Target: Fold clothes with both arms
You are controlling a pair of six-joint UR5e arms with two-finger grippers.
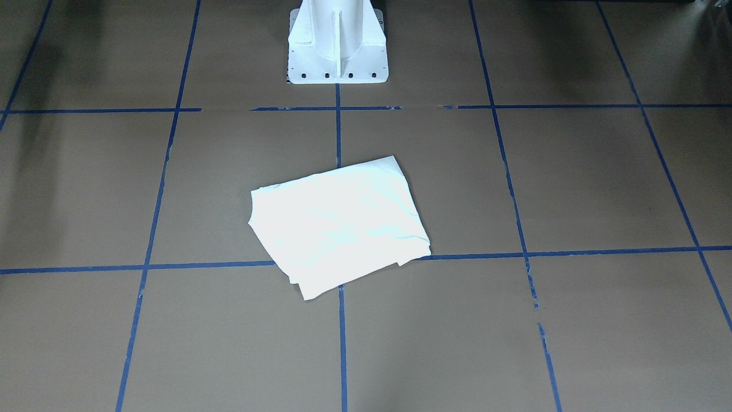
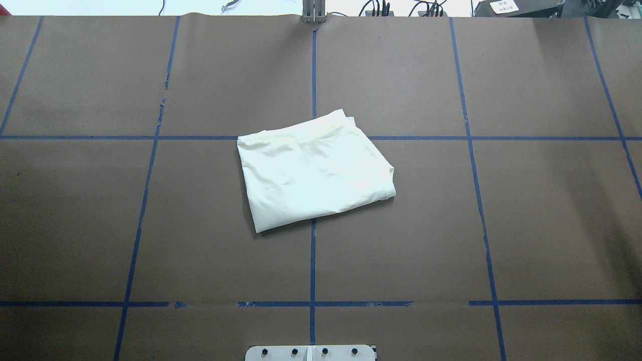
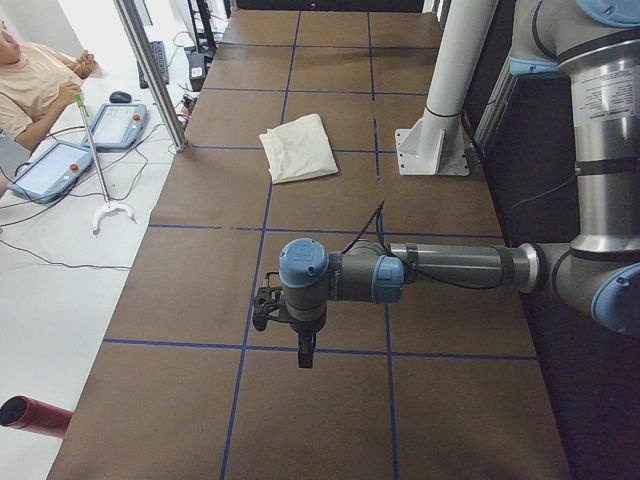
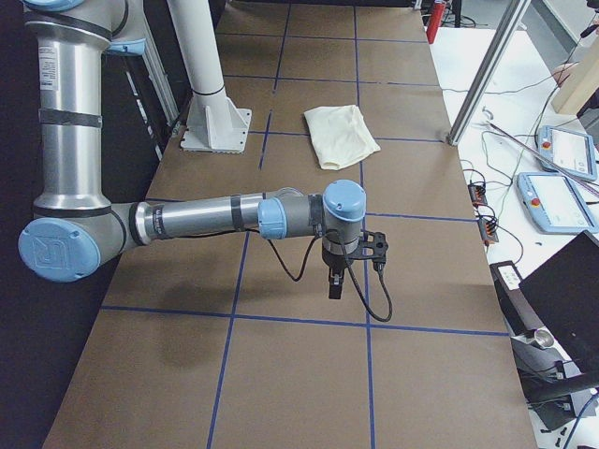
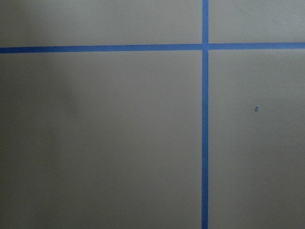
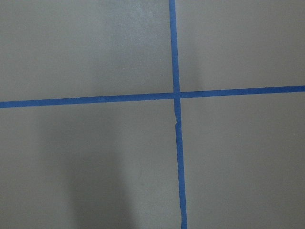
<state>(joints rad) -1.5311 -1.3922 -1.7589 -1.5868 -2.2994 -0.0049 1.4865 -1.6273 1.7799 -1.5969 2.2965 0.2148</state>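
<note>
T-shirt [image 2: 313, 170] sits mid-table [image 2: 551, 225] as a compact, roughly rectangular packet, plain cream side up, no print showing. It straddles the centre tape line [image 2: 313, 260] and is skewed a little against the grid. It is out in front of the white pedestal [image 1: 337, 43] and clear of it. A few layered edges show along one side and the top face has light wrinkles, but no sleeve or hem trails out.

My left gripper [image 3: 305, 355] hangs fingers-down over bare table toward my left end, well apart from the shirt. My right gripper [image 4: 334, 285] mirrors it toward the right end. Neither touches cloth or table. Only the side cameras catch them, so I cannot tell whether the fingers are spread or pressed together. Nothing visible hangs from either. Both wrist cams see only brown surface and a tape crossing, which fits that pose.

My read – the fold is essentially done. The arms out at the ends look like a park pose that keeps the links off the packet and leaves the fixed cameras an unobstructed look at it. If anything remains, it is squaring the packet to the grid, and a grab at one layer could pull the stack open – so any touch-up needs both sides moved together
</note>
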